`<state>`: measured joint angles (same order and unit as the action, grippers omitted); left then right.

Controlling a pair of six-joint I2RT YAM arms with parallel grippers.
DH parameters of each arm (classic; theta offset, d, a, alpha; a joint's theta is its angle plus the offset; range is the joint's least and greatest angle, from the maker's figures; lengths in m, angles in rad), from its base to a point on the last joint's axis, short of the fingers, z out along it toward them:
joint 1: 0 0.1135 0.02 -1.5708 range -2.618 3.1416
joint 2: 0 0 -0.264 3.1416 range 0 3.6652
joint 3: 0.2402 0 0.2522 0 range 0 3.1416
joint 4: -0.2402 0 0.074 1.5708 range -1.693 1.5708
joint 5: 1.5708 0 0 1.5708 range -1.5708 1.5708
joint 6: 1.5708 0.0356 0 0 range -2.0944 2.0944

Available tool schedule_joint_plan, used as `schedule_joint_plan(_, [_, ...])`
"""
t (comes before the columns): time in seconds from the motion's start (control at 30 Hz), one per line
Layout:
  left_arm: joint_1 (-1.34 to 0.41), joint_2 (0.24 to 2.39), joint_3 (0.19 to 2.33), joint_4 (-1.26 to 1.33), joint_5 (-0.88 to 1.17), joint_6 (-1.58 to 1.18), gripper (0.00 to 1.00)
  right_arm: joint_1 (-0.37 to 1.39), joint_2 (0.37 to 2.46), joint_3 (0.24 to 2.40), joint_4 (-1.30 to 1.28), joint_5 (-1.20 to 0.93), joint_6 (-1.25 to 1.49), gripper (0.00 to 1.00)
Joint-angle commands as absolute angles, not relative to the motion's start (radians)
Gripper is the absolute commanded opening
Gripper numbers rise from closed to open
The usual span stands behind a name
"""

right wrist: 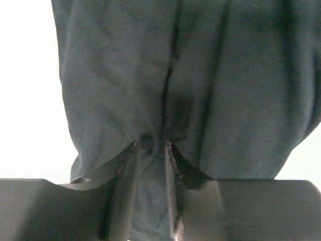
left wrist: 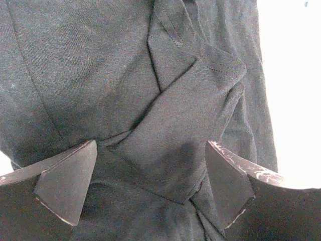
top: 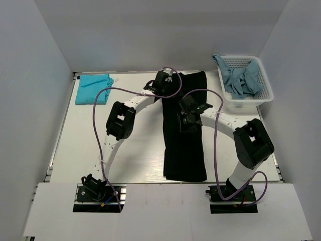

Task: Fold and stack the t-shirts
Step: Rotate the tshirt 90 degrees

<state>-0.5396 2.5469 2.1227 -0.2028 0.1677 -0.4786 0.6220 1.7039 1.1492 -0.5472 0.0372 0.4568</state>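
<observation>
From above you had the whole layout: the black tee [top: 184, 150] lay as a long strip down the middle of the table [top: 135, 145], the teal tee [top: 94, 88] sat folded at the far left corner, and grey-blue tees [top: 239, 80] were heaped in the basket [top: 268, 93] at far right. Only the wrist cameras gave you the jaws. The left gripper [left wrist: 150, 188] stood wide over a folded sleeve at the strip's far end. The right gripper [right wrist: 150, 150] was narrow, with a ridge of black cloth between its fingers [right wrist: 125, 168]. Whether they were pinching that ridge you could not tell. In the top view both grippers' fingers were hidden under their own heads. Each arm arched inward from its base, the left reaching farther and the right bent over the strip's middle.
</observation>
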Motion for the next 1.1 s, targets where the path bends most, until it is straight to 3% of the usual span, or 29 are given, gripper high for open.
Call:
schedule_joint_plan(0.0, [-0.534,2.591,2.124,-0.270,0.167,-0.488,0.99,0.621,1.675,1.170,-0.514,-0.034,0.380,0.36])
schedule_joint_plan(0.1, [-0.534,2.631,2.172,-0.261,0.158,-0.488,0.99,0.623,1.635,1.175,-0.528,-0.040,0.359,0.41])
schedule_joint_plan(0.13, [-0.534,2.646,2.215,-0.274,0.158,-0.488,0.99,0.620,1.609,1.175,-0.532,-0.046,0.350,0.31])
schedule_joint_plan(0.23, [-0.523,2.710,2.295,-0.287,0.158,-0.518,0.99,0.621,1.580,1.146,-0.517,-0.115,0.324,0.37])
schedule_joint_plan(0.3, [-0.514,2.736,2.336,-0.272,0.149,-0.537,0.99,0.620,1.571,1.132,-0.493,-0.167,0.321,0.32])
schedule_joint_plan(0.6, [-0.485,2.829,2.439,-0.285,0.098,-0.633,0.99,0.621,1.566,1.065,-0.428,-0.224,0.333,0.30])
schedule_joint_plan(0.7, [-0.472,2.783,2.395,-0.296,0.109,-0.618,0.99,0.621,1.520,1.034,-0.440,-0.212,0.351,0.38])
schedule_joint_plan(0.77, [-0.463,2.709,2.370,-0.285,0.109,-0.577,0.99,0.618,1.454,0.973,-0.420,-0.209,0.388,0.50])
schedule_joint_plan(0.83, [-0.463,2.662,2.385,-0.323,0.086,-0.546,0.99,0.618,1.340,0.925,-0.401,-0.187,0.414,0.81])
schedule_joint_plan(0.87, [-0.463,2.610,2.396,-0.336,0.069,-0.516,0.99,0.617,1.309,0.899,-0.400,-0.172,0.434,0.90])
schedule_joint_plan(1.07, [-0.463,2.360,2.367,-0.466,0.066,-0.459,0.99,0.606,1.053,0.781,-0.547,-0.029,0.587,0.90])
